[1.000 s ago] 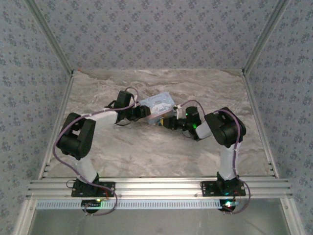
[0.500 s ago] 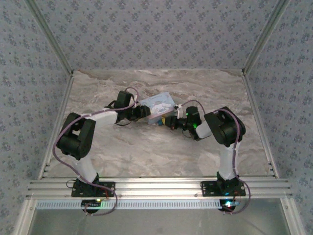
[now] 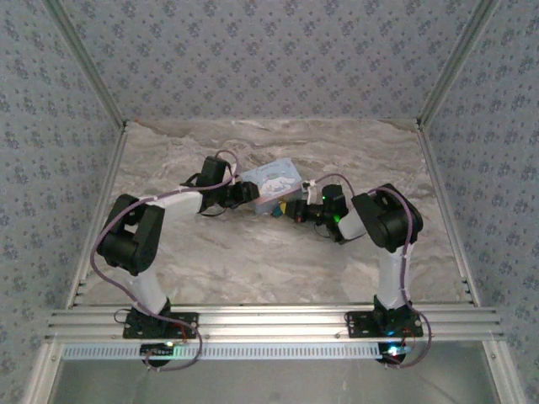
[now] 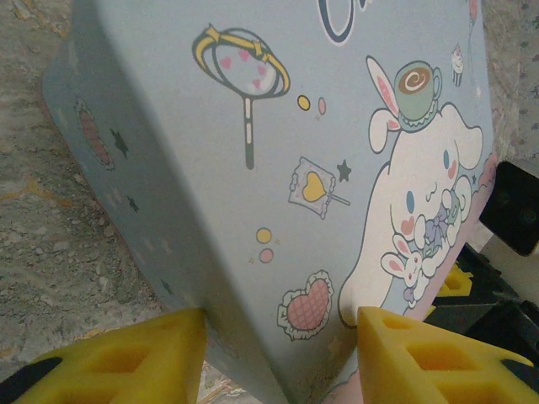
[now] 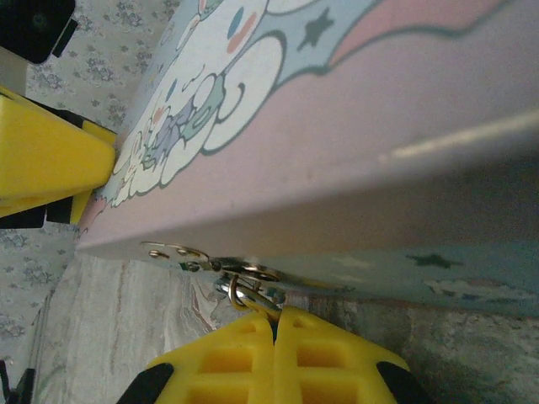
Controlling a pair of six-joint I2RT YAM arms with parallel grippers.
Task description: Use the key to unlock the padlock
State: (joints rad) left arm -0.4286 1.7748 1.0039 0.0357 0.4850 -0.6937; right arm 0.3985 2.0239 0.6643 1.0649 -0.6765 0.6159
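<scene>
The right gripper (image 5: 274, 324) has its yellow fingers pressed flat together with no gap, their tips at the near-right side of the tin (image 5: 354, 126), just under its hasp (image 5: 189, 255). Of the padlock (image 5: 242, 295) a thin silvery shackle is visible, hanging from that hasp and touching the fingertips; its body is hidden, and whether the key is pinched there cannot be told. The left gripper (image 4: 282, 349) stands part-way apart, one pad on each side of the tin's left corner, gripping it. The tin lies far of centre on the table (image 3: 253, 261); bare marble spreads near, left and right, with the walls well apart from both arms
</scene>
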